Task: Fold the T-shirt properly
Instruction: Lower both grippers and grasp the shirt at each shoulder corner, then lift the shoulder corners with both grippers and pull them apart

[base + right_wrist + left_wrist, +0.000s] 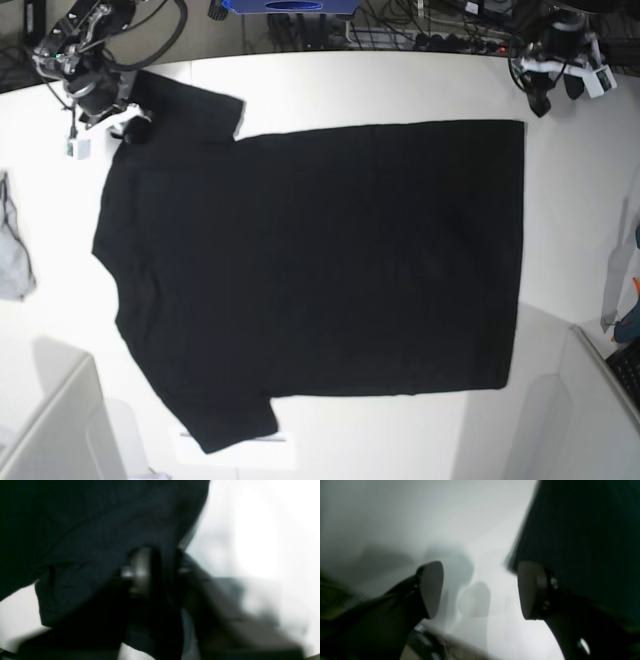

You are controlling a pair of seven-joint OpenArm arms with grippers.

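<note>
The black T-shirt (310, 270) lies spread flat on the white table (400, 85), plain side up, sleeves to the left; no print shows. My right gripper (133, 127) is at the far-left sleeve. In the right wrist view it (162, 572) is closing on a fold of the black T-shirt (100, 530), which drapes over the fingers. My left gripper (541, 105) hangs just beyond the shirt's far-right corner. In the left wrist view it (481, 590) is open and empty over bare table, with the T-shirt's edge (582, 530) beside the right finger.
A small grey cloth (12, 250) lies at the table's left edge. Grey boxes stand at the near left (50, 430) and near right (600, 400). Cables and gear (400, 25) run along the back edge.
</note>
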